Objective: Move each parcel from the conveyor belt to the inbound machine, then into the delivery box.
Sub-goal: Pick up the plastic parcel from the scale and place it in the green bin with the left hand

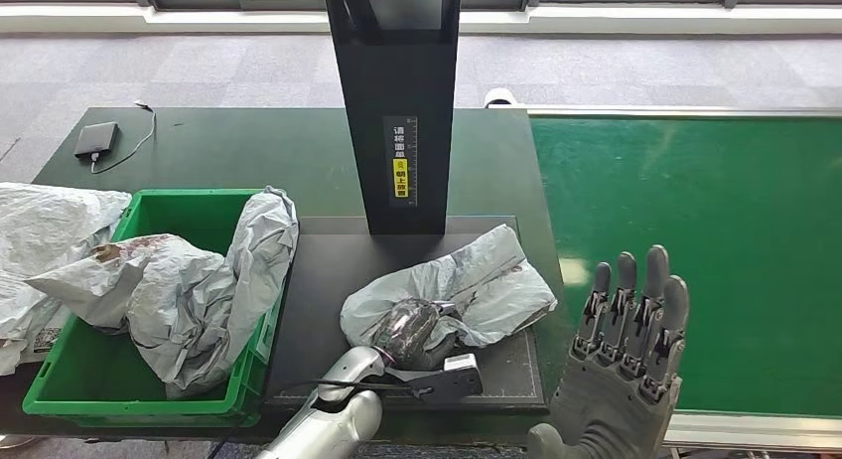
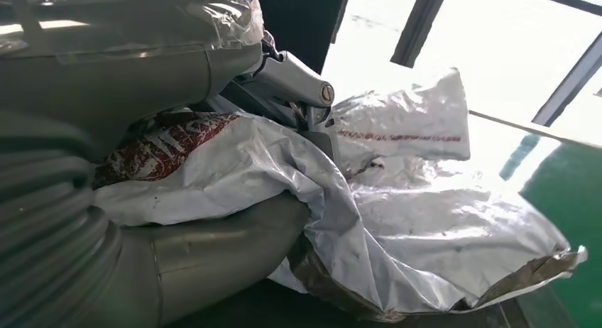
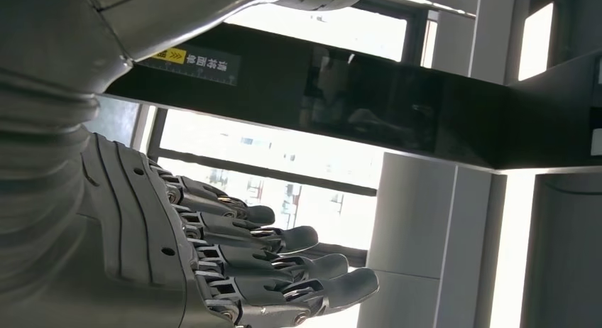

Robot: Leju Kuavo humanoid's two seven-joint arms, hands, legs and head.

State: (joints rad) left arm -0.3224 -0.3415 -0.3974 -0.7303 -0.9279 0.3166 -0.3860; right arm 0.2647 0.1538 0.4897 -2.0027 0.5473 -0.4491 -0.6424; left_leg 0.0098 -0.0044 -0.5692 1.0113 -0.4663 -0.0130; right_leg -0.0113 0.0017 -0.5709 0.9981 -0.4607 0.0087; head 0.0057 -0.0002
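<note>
Gripping a crinkled grey plastic parcel (image 1: pixel 452 295), the left robot hand (image 1: pixel 412 332) — right robot hand (image 1: pixel 628 355) flat, released.

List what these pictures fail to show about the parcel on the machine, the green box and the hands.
- Left hand: head view, its fingers are buried in the grey parcel, so the grip itself is hidden.
- Parcel label: wrist view, red print too crumpled to read.
- Green box: head view, its floor is covered by grey bags.
- Right hand: head view, the wrist is cut off by the bottom edge.
</note>
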